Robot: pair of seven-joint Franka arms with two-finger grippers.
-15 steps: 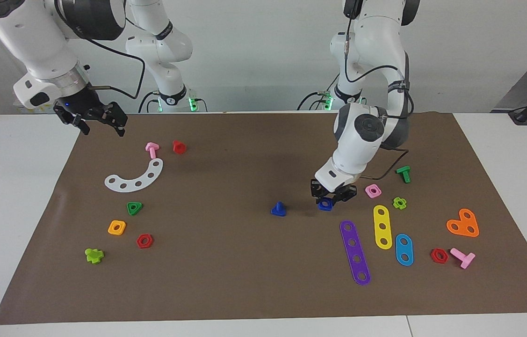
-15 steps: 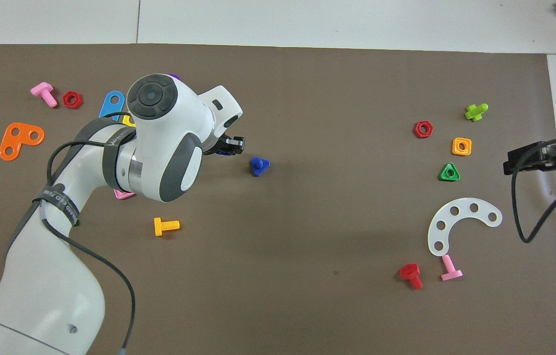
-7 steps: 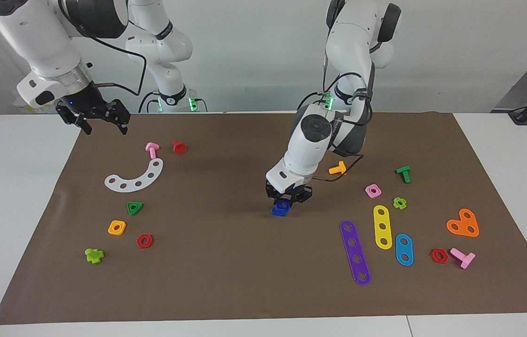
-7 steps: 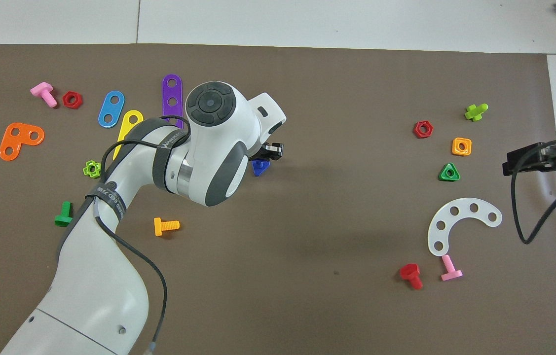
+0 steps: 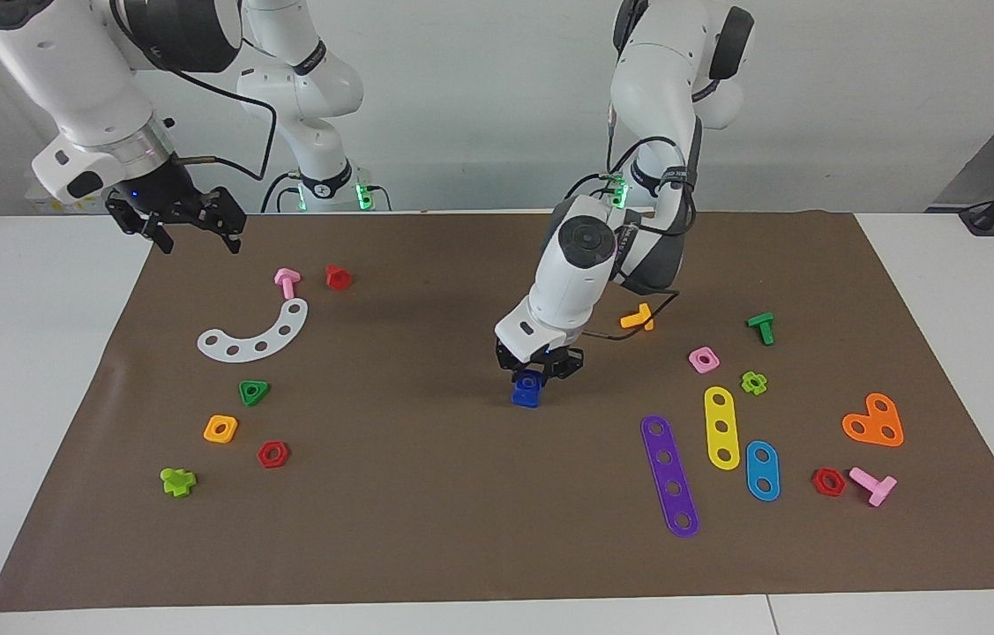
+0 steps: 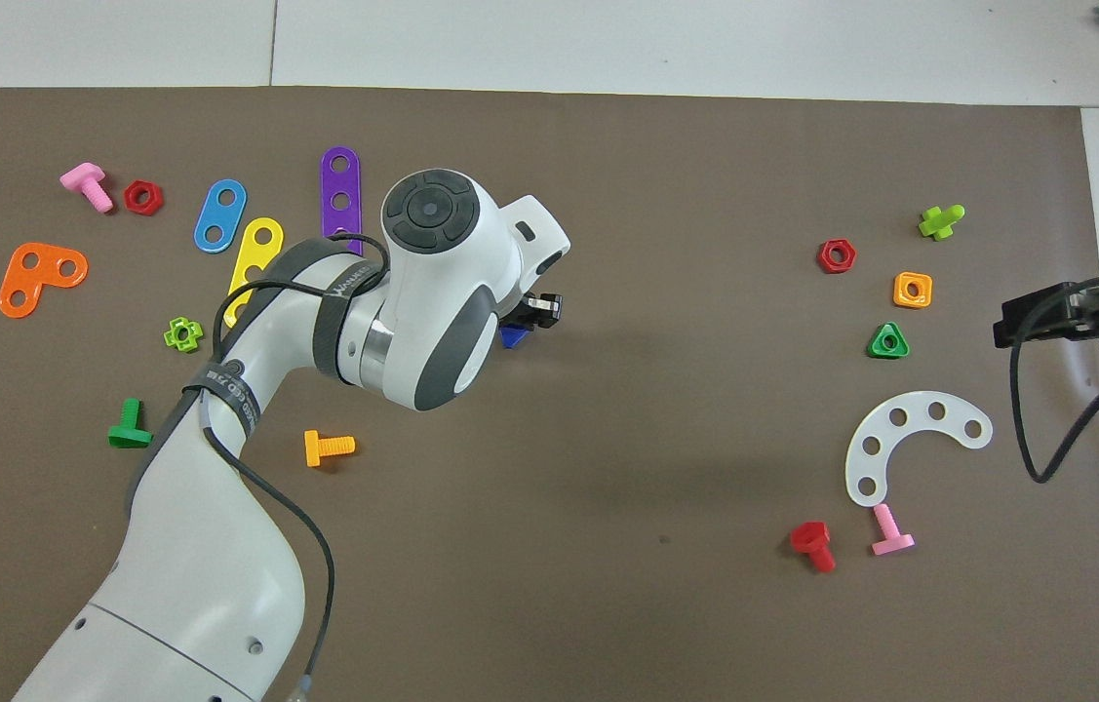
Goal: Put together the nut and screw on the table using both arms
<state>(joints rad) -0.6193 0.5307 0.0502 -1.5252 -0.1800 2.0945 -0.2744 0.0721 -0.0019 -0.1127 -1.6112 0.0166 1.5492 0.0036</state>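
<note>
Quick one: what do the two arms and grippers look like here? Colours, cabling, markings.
Both arms are glossy white jointed segments with dark grey joint caps. The left arm has a round dark cap at its wrist, a black band with white lettering, and a thin black cable looping alongside. The right arm has a silver wrist ring and a black cable. The left gripper and right gripper are black.

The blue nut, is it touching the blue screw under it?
Cannot tell. In the facing view the nut hangs in the left gripper right over the screw; their blues merge, showing no gap.
</note>
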